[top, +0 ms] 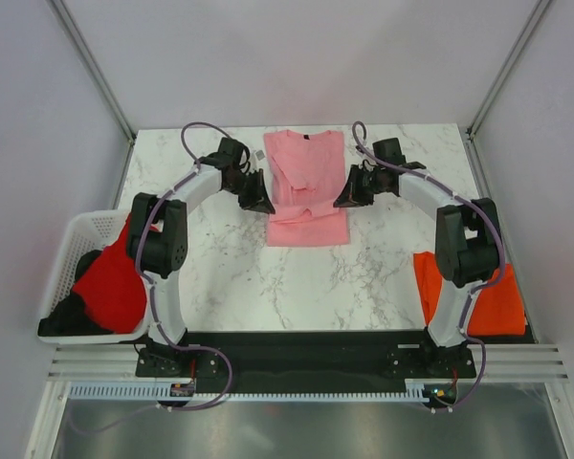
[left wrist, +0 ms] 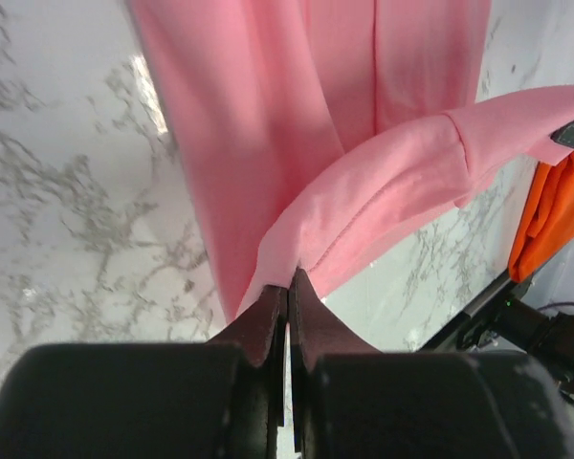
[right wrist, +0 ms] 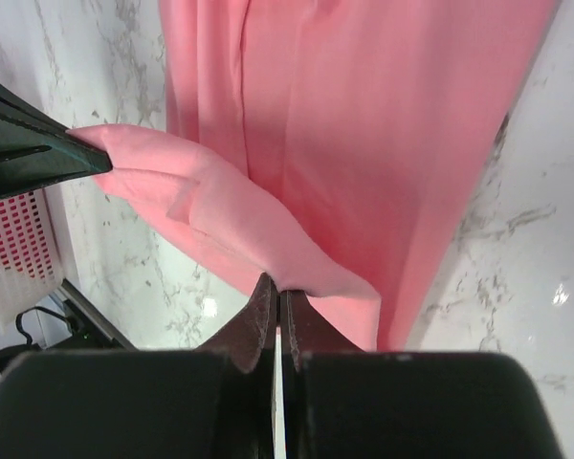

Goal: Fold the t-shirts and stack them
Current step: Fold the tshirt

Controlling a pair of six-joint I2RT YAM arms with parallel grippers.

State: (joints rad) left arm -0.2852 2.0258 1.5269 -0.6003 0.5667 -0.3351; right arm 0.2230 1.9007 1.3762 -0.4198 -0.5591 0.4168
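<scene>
The light pink t-shirt (top: 306,186) lies lengthwise on the marble table (top: 268,277), partly folded, collar at the far end. My left gripper (top: 260,201) is shut on its left edge and my right gripper (top: 347,196) is shut on its right edge, lifting a fold between them. In the left wrist view the left gripper (left wrist: 289,282) pinches the pink t-shirt (left wrist: 297,115). In the right wrist view the right gripper (right wrist: 276,287) pinches the pink t-shirt (right wrist: 364,124). The red t-shirt (top: 110,287) lies in the basket. The orange t-shirt (top: 474,296) lies at the right near edge.
A white lattice basket (top: 72,239) stands at the table's left edge, with dark cloth (top: 62,320) in its near end. The basket (right wrist: 14,249) also shows in the right wrist view, and the orange t-shirt (left wrist: 555,220) in the left wrist view. White walls enclose the table.
</scene>
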